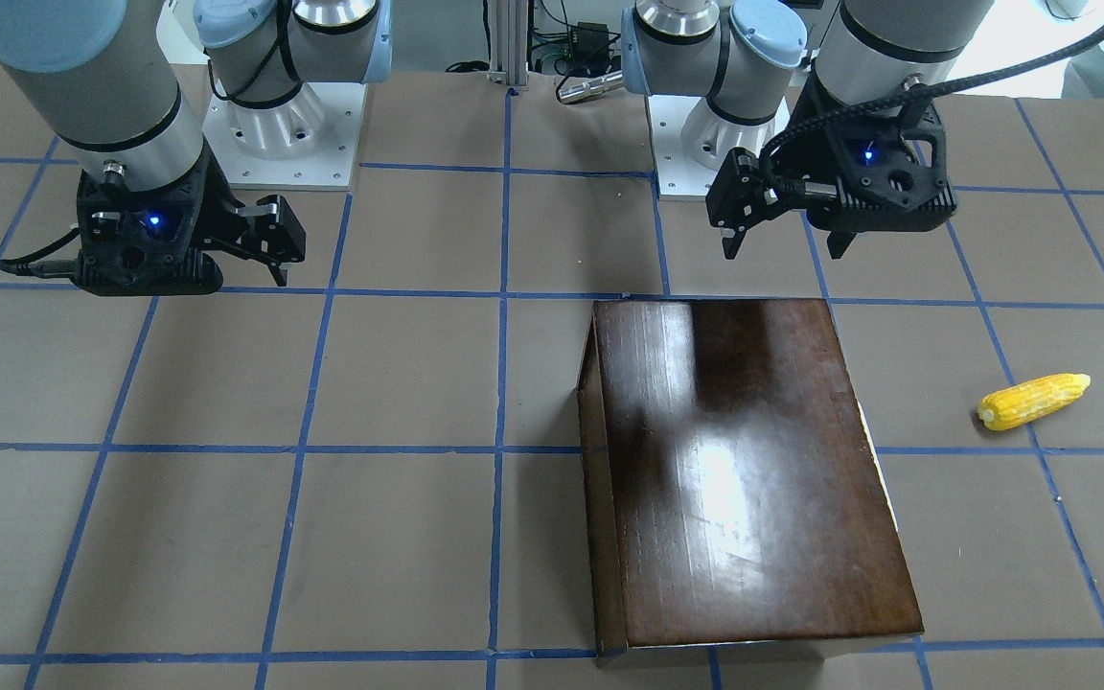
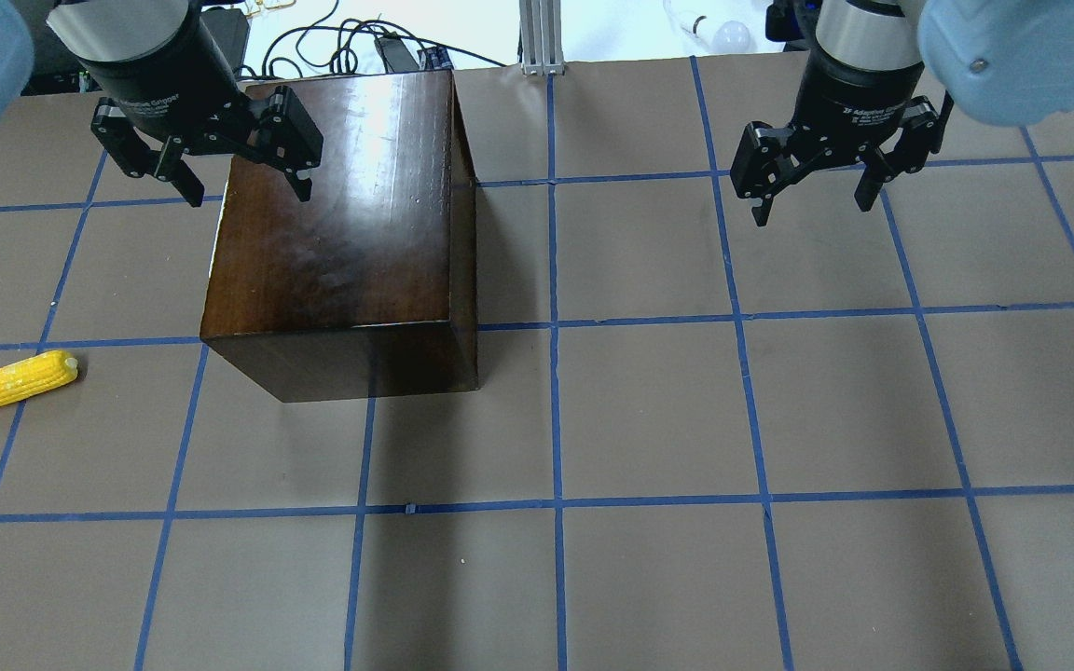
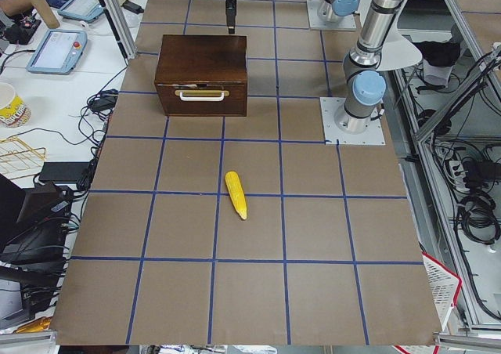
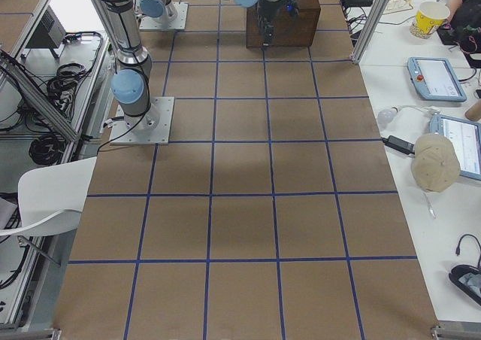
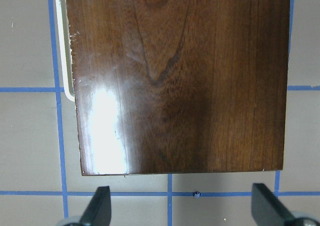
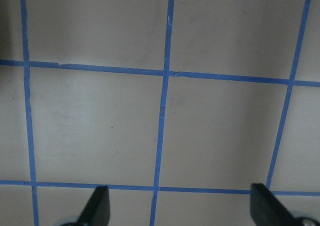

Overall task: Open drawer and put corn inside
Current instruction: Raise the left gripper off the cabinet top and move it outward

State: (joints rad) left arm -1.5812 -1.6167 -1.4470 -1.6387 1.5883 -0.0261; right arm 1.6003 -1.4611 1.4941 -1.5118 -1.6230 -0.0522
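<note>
1. The drawer (image 3: 200, 106) is sitting shut in the dark box (image 2: 332, 233) on the robot's left half of the desk (image 2: 649, 410). Its front and pale handle (image 5: 62, 41) are facing the desk's left end edge.
2. The left end effector (image 2: 250, 196) is hovering over the box top with its jaws spread and nothing between them. The handle is lying lower and off toward the left end edge, with its bar running across the desk's width.
3. The corn (image 2: 10, 382) is lying between the drawer front and the left end edge, apart from both. Its long axis is running roughly along the desk's length, with the tapered tip pointing at that edge.
4. The right end effector (image 2: 812, 212) is hanging open and empty over the other half, so the left arm is looking nearer to both.
</note>
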